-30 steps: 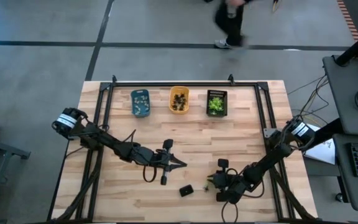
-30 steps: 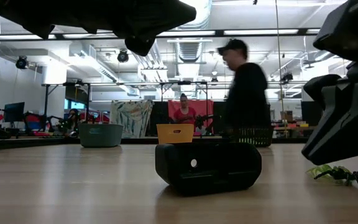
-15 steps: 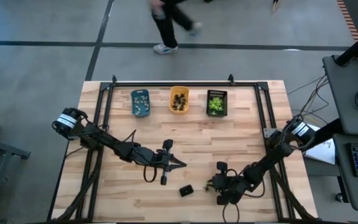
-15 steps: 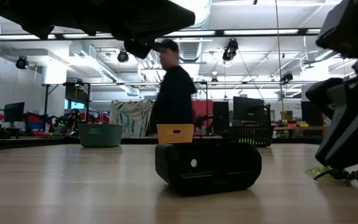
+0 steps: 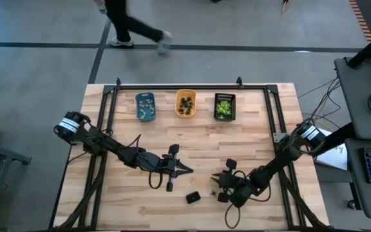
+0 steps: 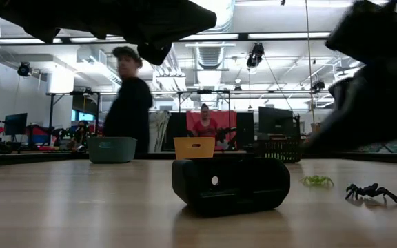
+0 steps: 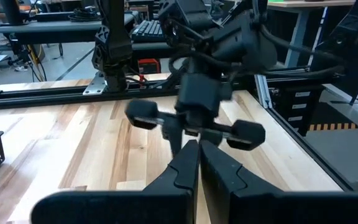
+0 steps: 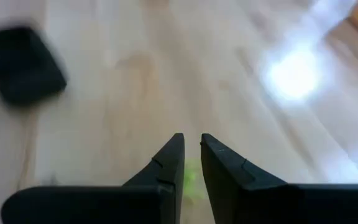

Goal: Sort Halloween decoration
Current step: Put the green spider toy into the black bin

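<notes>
A yellow-green spidery figure (image 6: 317, 181) and a black one (image 6: 372, 191) lie apart on the wood near the table's front right. My right gripper (image 5: 216, 181) hovers low over that spot, fingers a narrow gap apart. In the right wrist view the yellow-green figure (image 8: 191, 179) shows within that gap. My left gripper (image 5: 187, 170) hangs shut above mid-table, holding nothing. Blue (image 5: 145, 106), orange (image 5: 185, 103) and black (image 5: 224, 106) trays with figures stand along the far edge. My right gripper slants down over the yellow-green figure (image 8: 191, 180), which shows in the slit behind its fingertips. The low view shows the figure lying on the table under the blurred gripper. I cannot tell whether the fingers touch it.
A small black box (image 5: 192, 196) sits on the table just left of my right gripper. A black frame rail (image 5: 179, 86) runs along the far edge. A person (image 5: 134, 26) walks on the floor beyond the table.
My right gripper has rolled and swung a little toward the far edge. The yellow-green figure, which lay against the black one, has slid toward the black box and lies apart from it. The black figure has shifted a little to the left. The person has walked leftward behind the table.
</notes>
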Robot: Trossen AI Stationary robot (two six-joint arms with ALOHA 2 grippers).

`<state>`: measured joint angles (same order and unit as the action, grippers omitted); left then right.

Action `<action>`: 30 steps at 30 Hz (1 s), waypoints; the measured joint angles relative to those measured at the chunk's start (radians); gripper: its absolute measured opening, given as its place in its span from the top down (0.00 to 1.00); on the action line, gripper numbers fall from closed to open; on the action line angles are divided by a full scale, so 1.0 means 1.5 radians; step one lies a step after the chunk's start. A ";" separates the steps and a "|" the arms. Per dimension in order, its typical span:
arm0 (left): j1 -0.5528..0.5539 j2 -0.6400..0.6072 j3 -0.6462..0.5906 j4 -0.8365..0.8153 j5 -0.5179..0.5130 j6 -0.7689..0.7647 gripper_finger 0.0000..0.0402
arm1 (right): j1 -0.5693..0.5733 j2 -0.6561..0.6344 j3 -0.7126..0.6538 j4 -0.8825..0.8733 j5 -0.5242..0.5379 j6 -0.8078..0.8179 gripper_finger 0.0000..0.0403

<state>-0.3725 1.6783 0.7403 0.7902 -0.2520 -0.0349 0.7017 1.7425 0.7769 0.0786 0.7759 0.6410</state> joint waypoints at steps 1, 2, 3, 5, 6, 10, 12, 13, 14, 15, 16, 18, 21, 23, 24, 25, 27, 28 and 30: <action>0.000 0.000 0.000 0.000 0.000 0.000 1.00 | -0.005 -0.007 0.000 0.003 0.009 0.005 0.88; 0.000 0.000 0.000 0.000 -0.001 0.000 1.00 | -0.011 -0.014 0.000 0.004 0.010 0.010 0.88; 0.000 0.000 0.000 -0.001 -0.004 -0.002 1.00 | -0.017 -0.022 0.000 0.003 0.008 0.017 0.88; 0.000 0.001 0.000 -0.005 -0.014 -0.008 1.00 | -0.028 -0.040 0.000 0.000 -0.006 0.046 0.88; 0.000 0.003 0.000 -0.005 -0.020 -0.010 1.00 | -0.033 -0.052 0.000 -0.003 -0.021 0.063 0.88; 0.000 0.026 0.006 -0.008 -0.025 -0.032 1.00 | -0.057 -0.097 0.001 -0.028 -0.146 0.160 0.88; 0.000 0.041 0.018 -0.016 -0.025 -0.035 1.00 | -0.063 -0.111 0.001 -0.041 -0.202 0.212 0.88; 0.000 0.052 0.029 -0.023 -0.025 -0.035 1.00 | -0.063 -0.117 0.001 -0.051 -0.216 0.237 0.88; 0.000 0.066 0.043 -0.033 -0.025 -0.036 1.00 | -0.063 -0.121 0.001 -0.058 -0.226 0.259 0.88; 0.000 0.079 0.057 -0.048 -0.025 -0.036 1.00 | -0.062 -0.122 0.001 -0.062 -0.237 0.281 0.88; 0.000 0.093 0.072 -0.072 -0.025 -0.035 1.00 | -0.061 -0.123 0.001 -0.066 -0.250 0.303 0.88; 0.000 0.121 0.110 -0.124 -0.025 -0.031 1.00 | -0.057 -0.123 0.001 -0.088 -0.282 0.352 0.88; 0.001 0.157 0.168 -0.226 -0.038 -0.017 1.00 | -0.044 -0.119 0.001 -0.100 -0.314 0.419 0.88; 0.001 0.180 0.203 -0.294 -0.053 -0.006 1.00 | -0.029 -0.119 0.000 -0.117 -0.322 0.452 0.88; 0.001 0.194 0.221 -0.321 -0.053 0.000 1.00 | -0.022 -0.119 0.001 -0.120 -0.324 0.463 0.88; 0.001 0.205 0.237 -0.336 -0.053 0.010 1.00 | -0.016 -0.120 0.001 -0.127 -0.325 0.465 0.88; 0.001 0.224 0.262 -0.360 -0.054 0.036 1.00 | -0.005 -0.121 0.001 -0.131 -0.323 0.415 0.88; 0.002 0.233 0.273 -0.363 -0.054 0.051 1.00 | 0.003 -0.121 0.001 -0.129 -0.320 0.382 0.88; 0.004 0.246 0.284 -0.366 -0.053 0.074 1.00 | 0.020 -0.117 0.001 -0.132 -0.309 0.330 0.88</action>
<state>-0.3668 2.0479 1.1669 0.2415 -0.3318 0.0768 0.7313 1.5674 0.7777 -0.1187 0.3121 1.1365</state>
